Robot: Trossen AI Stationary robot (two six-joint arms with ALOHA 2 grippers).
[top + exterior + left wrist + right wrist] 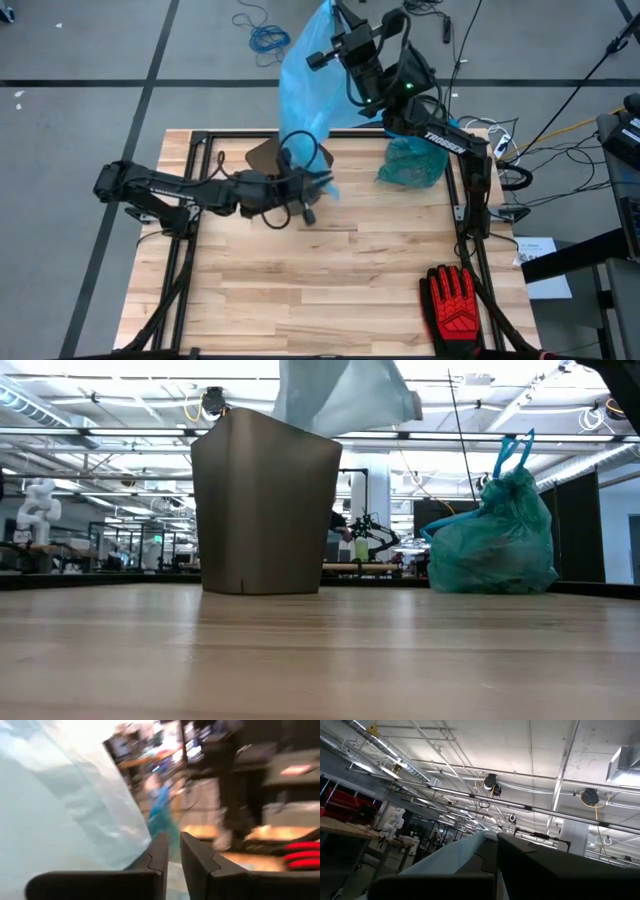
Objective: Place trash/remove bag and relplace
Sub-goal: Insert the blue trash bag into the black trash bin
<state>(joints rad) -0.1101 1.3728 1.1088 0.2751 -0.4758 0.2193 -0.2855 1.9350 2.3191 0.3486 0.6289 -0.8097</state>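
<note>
Fingers of the left gripper [322,187] are nearly closed, a narrow slit between them in the left wrist view, pinching or just brushing the lower edge of the fresh blue bag [315,75] beside the brown bin [264,505]; can't tell which. Right gripper [352,55] is sitting high over the desk's [300,280] far edge, fingers clamped shut on the bag's top.

Risks, as I judge them:
- thin film slipping out of the left fingers, since the hold looks marginal
- bag draping outside the bin mouth instead of opening into it
- a sideways tug tipping the bin, which looks light

Full green tied bag [492,540] is already sitting on the desk's far right, clear of the bin.

Hidden: bin mouth under the hanging bag; no loose trash scraps visible anywhere, presumably inside the green bag. Red-and-black glove [455,300] is lying at the near right corner.
</note>
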